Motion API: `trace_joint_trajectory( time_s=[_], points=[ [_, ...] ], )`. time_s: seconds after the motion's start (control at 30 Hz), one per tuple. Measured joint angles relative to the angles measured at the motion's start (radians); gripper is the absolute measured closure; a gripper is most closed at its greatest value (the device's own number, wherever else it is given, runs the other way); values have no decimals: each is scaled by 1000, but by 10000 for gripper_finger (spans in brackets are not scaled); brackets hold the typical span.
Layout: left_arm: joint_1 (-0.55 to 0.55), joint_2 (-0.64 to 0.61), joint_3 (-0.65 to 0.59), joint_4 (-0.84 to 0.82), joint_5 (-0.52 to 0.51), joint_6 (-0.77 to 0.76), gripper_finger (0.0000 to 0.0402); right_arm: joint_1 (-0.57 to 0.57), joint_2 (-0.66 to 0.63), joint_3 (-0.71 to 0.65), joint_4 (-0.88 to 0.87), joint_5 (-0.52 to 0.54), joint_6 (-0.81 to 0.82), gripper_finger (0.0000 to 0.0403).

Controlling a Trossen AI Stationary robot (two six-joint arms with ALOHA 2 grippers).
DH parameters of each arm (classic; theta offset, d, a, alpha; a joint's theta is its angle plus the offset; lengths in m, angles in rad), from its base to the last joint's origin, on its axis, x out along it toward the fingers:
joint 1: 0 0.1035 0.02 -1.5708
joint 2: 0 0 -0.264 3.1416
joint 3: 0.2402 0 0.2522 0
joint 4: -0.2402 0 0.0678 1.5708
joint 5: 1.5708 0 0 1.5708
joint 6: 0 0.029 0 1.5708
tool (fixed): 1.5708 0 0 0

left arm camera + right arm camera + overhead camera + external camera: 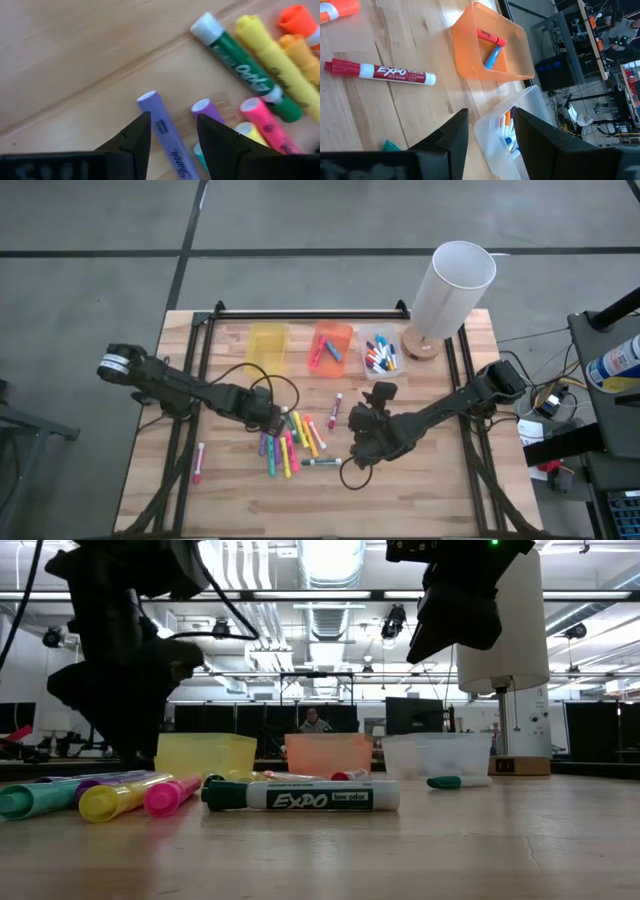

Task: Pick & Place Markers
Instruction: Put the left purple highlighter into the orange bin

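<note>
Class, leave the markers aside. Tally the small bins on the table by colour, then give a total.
Yellow bin: 1
Orange bin: 1
Clear bin: 1
Total: 3

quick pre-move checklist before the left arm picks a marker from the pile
1. Left gripper open, nothing held: ok.
2. Lavender marker lined up between its fingers: ok.
3. Purple marker close beside the target, may get nudged: not ok.
4. Right gripper open, empty, over the clear bin: ok.
5. Orange bin upright, has room: ok.
6. Height of the left fingertips above the table: cannot tell.
</note>
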Motion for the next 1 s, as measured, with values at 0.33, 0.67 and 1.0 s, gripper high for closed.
trace_joint_trajectory(
  time_s=[0.33, 0.67, 1.0],
  points=[
    [-1, 5, -76, 86, -18, -31, 248, 0, 0, 0, 1, 0, -2, 252],
    [0, 21, -110, 114, -19, -28, 249, 0, 0, 0, 3, 0, -3, 252],
    [0, 21, -112, 112, -21, -12, 326, 0, 0, 0, 4, 0, -3, 252]
  ],
)
